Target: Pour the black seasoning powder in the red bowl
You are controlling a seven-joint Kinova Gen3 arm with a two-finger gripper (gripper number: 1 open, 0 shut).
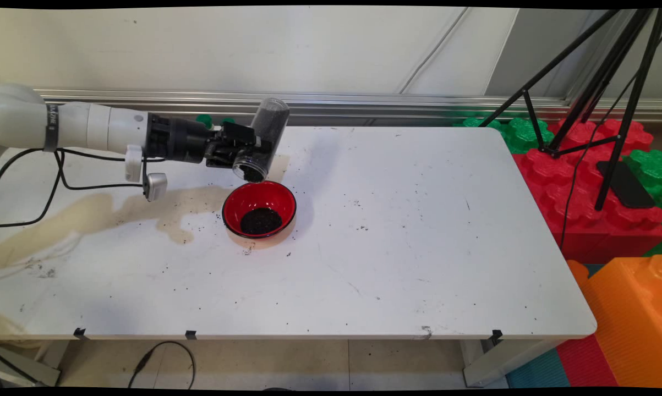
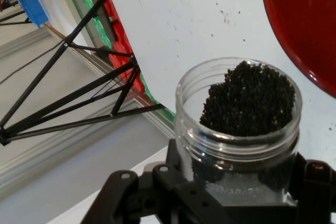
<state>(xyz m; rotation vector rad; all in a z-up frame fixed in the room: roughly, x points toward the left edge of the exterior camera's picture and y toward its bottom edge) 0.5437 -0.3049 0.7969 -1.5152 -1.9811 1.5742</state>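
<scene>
My gripper [image 1: 253,149] is shut on a clear plastic jar [image 1: 263,137], tipped mouth-down over a red bowl [image 1: 259,208] near the table's middle left. Small black grains sit at the jar's mouth [image 1: 250,172] and form a heap [image 1: 260,220] in the bowl's bottom. In the hand view the jar [image 2: 239,129] rises between the fingers [image 2: 173,182] with black grains [image 2: 248,98] piled at its open mouth, and the red bowl's rim [image 2: 299,30] curves in at the upper right.
Stray black grains and the arm's brownish shadow [image 1: 94,214] mark the white table [image 1: 419,247]. A black tripod [image 1: 600,99] and red, green and orange foam blocks [image 1: 600,203] stand off the table's right end. Black cables [image 1: 50,187] hang under the arm.
</scene>
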